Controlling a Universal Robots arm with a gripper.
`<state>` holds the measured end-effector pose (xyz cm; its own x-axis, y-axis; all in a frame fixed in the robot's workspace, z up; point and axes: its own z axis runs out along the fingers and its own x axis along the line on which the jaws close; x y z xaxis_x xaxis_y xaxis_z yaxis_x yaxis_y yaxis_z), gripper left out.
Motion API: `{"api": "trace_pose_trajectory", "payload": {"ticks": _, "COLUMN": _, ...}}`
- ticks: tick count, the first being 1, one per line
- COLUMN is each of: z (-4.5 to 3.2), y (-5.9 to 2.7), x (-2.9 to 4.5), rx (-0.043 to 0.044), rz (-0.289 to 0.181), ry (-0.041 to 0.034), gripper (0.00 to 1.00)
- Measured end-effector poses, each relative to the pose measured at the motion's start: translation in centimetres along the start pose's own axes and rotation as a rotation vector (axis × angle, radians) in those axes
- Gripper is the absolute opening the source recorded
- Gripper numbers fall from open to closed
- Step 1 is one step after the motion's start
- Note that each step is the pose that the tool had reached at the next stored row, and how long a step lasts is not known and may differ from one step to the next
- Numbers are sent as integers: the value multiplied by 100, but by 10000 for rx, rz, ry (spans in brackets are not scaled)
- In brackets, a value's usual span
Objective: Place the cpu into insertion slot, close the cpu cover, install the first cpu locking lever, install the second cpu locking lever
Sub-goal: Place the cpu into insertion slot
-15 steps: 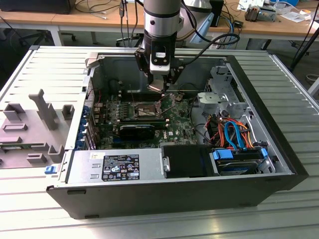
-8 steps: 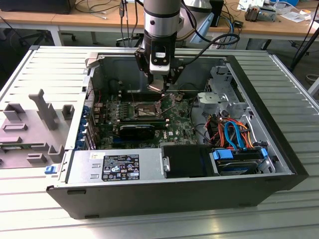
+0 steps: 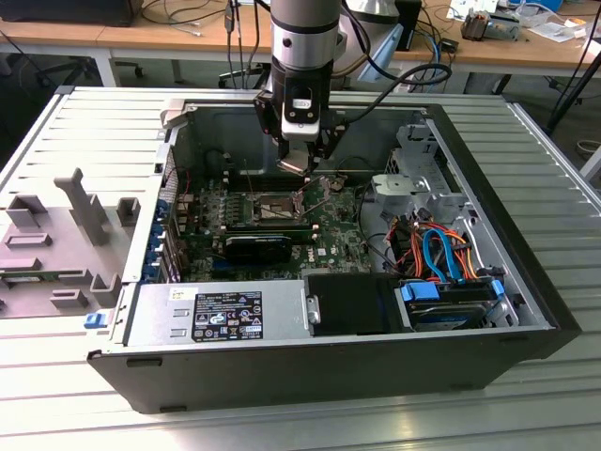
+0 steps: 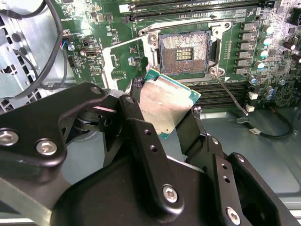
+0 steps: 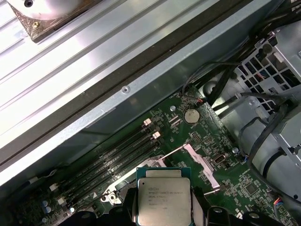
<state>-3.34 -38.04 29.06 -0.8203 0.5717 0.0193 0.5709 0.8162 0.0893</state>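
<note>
My gripper (image 3: 299, 162) hangs inside the open computer case, shut on the cpu (image 3: 293, 166), a flat square chip with a silver top (image 4: 168, 106) and green edge. The chip is held by two opposite edges between black fingers (image 4: 137, 106) and sits tilted in the air. Below it on the green motherboard lies the insertion slot (image 4: 184, 49), a dark square socket with nothing in it (image 3: 274, 207). The cpu cover (image 4: 113, 47), a thin silvery frame, stands swung open beside the socket (image 5: 200, 162). A thin locking lever (image 4: 231, 96) sticks out, unlatched. The first wrist view looks down on the chip (image 5: 163, 197).
Long black memory slots (image 5: 117, 150) run beside the socket. A black card (image 3: 258, 246) stands in front of the socket, a power supply (image 3: 216, 315) at the near wall, and a drive cage with coloured cables (image 3: 441, 254) at the exterior view's right. Grey fixtures (image 3: 66, 235) lie outside the case.
</note>
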Motion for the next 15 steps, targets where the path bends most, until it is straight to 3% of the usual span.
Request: {"api": "trace_pose_trajectory", "payload": {"ticks": 15, "z": 2, "y": 0, "x": 0, "rx": -2, "rz": 100, "ry": -9, "gripper": 55}}
